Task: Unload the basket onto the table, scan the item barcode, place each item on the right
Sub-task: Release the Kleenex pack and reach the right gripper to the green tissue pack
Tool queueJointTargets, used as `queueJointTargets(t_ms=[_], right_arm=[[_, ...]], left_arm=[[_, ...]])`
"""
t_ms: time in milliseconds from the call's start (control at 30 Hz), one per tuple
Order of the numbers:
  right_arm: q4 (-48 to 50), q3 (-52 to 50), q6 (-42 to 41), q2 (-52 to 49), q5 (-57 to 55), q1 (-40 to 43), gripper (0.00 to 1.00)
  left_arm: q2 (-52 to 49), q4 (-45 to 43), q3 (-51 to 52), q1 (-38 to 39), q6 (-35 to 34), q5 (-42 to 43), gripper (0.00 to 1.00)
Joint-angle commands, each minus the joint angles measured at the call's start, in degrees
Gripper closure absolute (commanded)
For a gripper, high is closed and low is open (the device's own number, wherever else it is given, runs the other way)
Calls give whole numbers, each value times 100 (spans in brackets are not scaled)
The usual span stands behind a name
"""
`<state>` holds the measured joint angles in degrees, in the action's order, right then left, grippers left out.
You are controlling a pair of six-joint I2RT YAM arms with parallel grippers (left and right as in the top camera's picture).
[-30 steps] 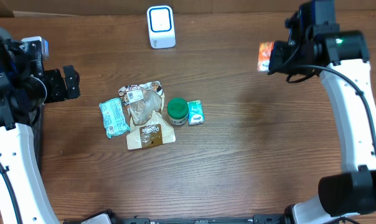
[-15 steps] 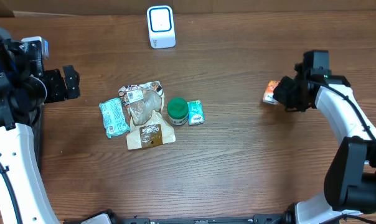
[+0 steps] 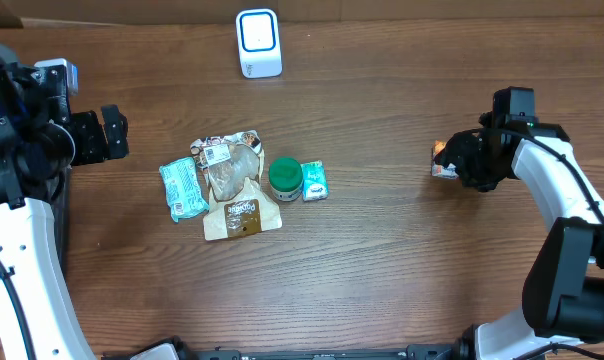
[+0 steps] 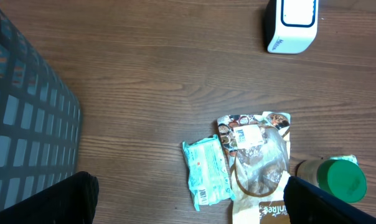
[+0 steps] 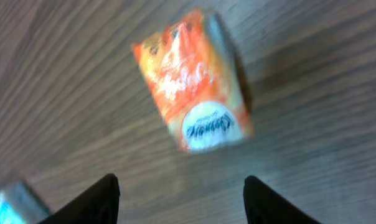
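The small orange packet (image 3: 441,160) lies flat on the wooden table at the right. In the right wrist view the orange packet (image 5: 194,84) is blurred and sits just beyond the fingertips, with nothing between them. My right gripper (image 3: 458,162) (image 5: 178,202) is low over the table right beside it, jaws open. The white scanner (image 3: 258,42) (image 4: 292,22) with a blue outline stands at the back centre. My left gripper (image 3: 107,135) (image 4: 188,205) hovers wide open at the left, holding nothing.
A cluster lies mid-table: a teal packet (image 3: 184,188), a clear-and-brown bag (image 3: 232,168), a tan pouch (image 3: 244,216), a green-lidded jar (image 3: 285,178) and a small green-white box (image 3: 315,181). A dark grid basket (image 4: 26,130) sits at the far left.
The right arm came down from the back right to the table with the orange packet, then opened its jaws; the packet now rests on the table. The left arm is still.
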<state>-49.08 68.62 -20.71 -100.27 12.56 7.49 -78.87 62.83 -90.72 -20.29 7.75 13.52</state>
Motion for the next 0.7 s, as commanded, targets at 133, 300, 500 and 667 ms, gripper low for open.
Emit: queueJointTargets(t_ms=[133, 300, 500, 667], right_arm=[[-422, 868, 450, -11, 1556, -337, 18], [-267, 855, 420, -157, 1648, -933, 11], [-11, 855, 398, -457, 1648, -1875, 21], [157, 852, 103, -745, 1523, -2441, 24]], left_arm=[[11, -2, -50, 7, 127, 72, 1], [11, -2, -50, 7, 127, 72, 1], [11, -2, -50, 7, 127, 72, 0], [11, -2, -50, 7, 127, 72, 0]])
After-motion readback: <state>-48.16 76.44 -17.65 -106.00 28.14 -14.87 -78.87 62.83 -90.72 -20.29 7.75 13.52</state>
